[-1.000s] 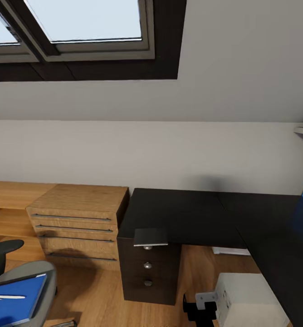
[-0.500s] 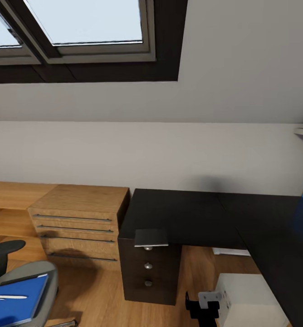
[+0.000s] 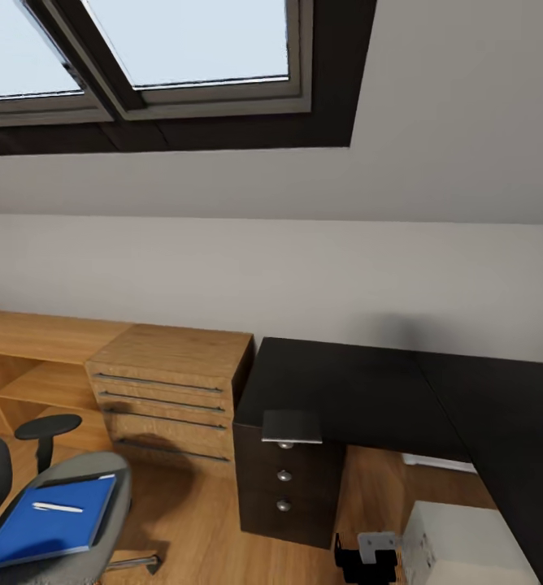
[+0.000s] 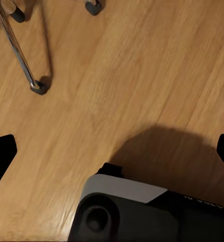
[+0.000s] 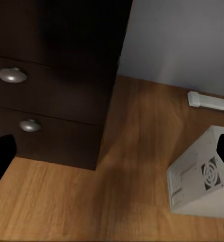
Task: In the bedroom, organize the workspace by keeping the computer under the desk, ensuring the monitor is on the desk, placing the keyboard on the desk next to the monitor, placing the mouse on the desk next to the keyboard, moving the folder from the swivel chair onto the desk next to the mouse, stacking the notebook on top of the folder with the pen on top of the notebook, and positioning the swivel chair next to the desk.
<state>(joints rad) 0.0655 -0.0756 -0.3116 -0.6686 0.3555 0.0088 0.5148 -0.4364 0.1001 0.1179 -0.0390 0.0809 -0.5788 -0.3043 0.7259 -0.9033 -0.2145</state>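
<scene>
We counted one swivel chair [image 3: 76, 520], one folder [image 3: 48, 524], one pen [image 3: 57, 508], one computer [image 3: 466, 552]; both grippers' jaws spread wide.

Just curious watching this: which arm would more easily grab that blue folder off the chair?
Probably the left: the blue folder lies on the swivel chair at the robot's left, while the right gripper hangs near the white computer.

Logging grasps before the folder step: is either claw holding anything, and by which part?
Nothing is held. Both wrist views show open fingers over bare floor; the folder lies on the swivel chair.
</scene>
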